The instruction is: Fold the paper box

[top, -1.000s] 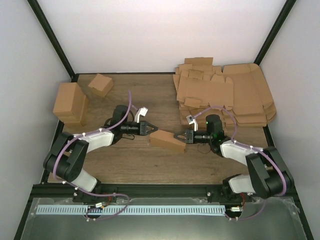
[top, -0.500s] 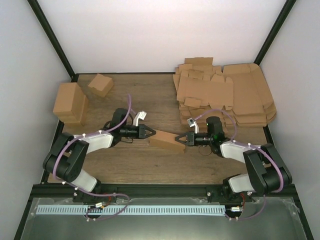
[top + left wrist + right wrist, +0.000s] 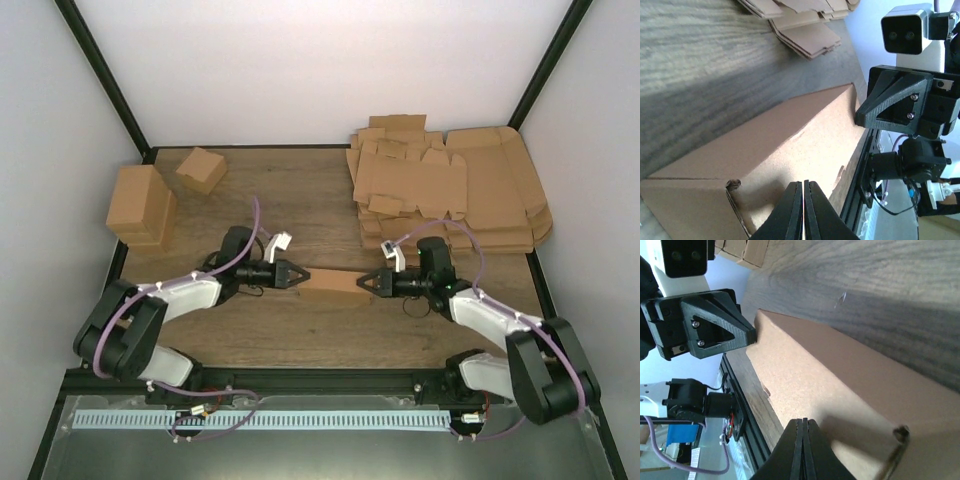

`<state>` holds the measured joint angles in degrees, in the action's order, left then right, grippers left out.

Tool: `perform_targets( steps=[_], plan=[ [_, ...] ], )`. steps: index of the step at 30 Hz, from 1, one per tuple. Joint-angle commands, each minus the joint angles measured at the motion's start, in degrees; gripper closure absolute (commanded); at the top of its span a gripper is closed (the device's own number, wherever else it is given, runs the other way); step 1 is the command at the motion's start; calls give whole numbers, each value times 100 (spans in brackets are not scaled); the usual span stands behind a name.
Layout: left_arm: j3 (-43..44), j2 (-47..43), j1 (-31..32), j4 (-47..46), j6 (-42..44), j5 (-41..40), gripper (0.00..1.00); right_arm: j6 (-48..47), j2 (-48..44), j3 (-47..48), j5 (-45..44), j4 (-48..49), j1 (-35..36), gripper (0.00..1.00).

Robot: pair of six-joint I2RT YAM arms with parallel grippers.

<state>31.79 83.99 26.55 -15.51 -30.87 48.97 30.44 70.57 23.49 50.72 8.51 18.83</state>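
The paper box (image 3: 333, 284) is a small oblong closed box of brown cardboard lying on the wooden table between my two grippers. My left gripper (image 3: 299, 277) is shut and empty, its tip against the box's left end. My right gripper (image 3: 363, 283) is shut and empty, its tip against the right end. In the left wrist view my shut left gripper (image 3: 803, 186) lies over the box (image 3: 790, 140), with the right gripper's black fingers (image 3: 890, 100) at the far end. In the right wrist view my shut right gripper (image 3: 803, 424) lies over the box (image 3: 840, 385), facing the left gripper's fingers (image 3: 715, 327).
A pile of flat die-cut cardboard sheets (image 3: 450, 190) lies at the back right. A small cube-like brown box (image 3: 201, 169) and taller stacked brown boxes (image 3: 140, 205) stand at the back left. A black rail (image 3: 300, 378) runs along the table's near edge.
Both grippers have moved toward the near edge and slightly farther apart. The box has turned from slanted to lying level across between them.
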Motion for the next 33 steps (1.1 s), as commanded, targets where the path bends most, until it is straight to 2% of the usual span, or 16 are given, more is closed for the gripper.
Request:
perform_targets(
  steps=[1, 7, 10, 12, 14, 15, 16, 18, 19, 20, 22, 28, 33],
  plan=[
    [-427, -414, 390, 723, -36, -283, 96, -94, -688, -345, -332, -1152, 0, 99],
    [-799, -1101, 1439, 1231, -525, -992, 96, 144, -1443, -774, -448, -1967, 84, 99],
    [-797, -1415, 1756, 1624, -683, -1287, 94, 219, -1882, -845, -612, -2407, 90, 98],
    [-654, -1726, 1820, 2050, -698, -1455, 90, 287, -2190, -728, -720, -2754, 86, 86],
    [-378, -2040, 1826, 2633, -636, -1775, 84, 459, -2452, -634, -680, -2847, 89, 79],
    [-214, -2218, 1828, 2898, -611, -1922, 75, 506, -2532, -537, -716, -2959, 87, 74],
    [-86, -2333, 1822, 3089, -620, -2058, 65, 515, -2573, -405, -748, -3062, 88, 65],
    [74, -2503, 1822, 3320, -725, -2345, 42, 480, -2580, -147, -875, -3250, 87, 41],
    [76, -2543, 1814, 3341, -821, -2509, 32, 450, -2552, -27, -966, -3310, 86, 33],
    [43, -2552, 1814, 3335, -876, -2683, 25, 411, -2492, 66, -1070, -3360, 87, 28],
    [-78, -2518, 1810, 3260, -1259, -3016, 20, 397, -2353, 205, -1212, -3313, 91, 20],
    [-523, -2815, 1806, 2812, -1795, -3534, 18, 307, -1802, 494, -1955, -3180, 87, 18],
    [-765, -2988, 1772, 2565, -1938, -3496, 11, 103, -1249, 402, -2022, -2653, 93, 32]
  ],
)
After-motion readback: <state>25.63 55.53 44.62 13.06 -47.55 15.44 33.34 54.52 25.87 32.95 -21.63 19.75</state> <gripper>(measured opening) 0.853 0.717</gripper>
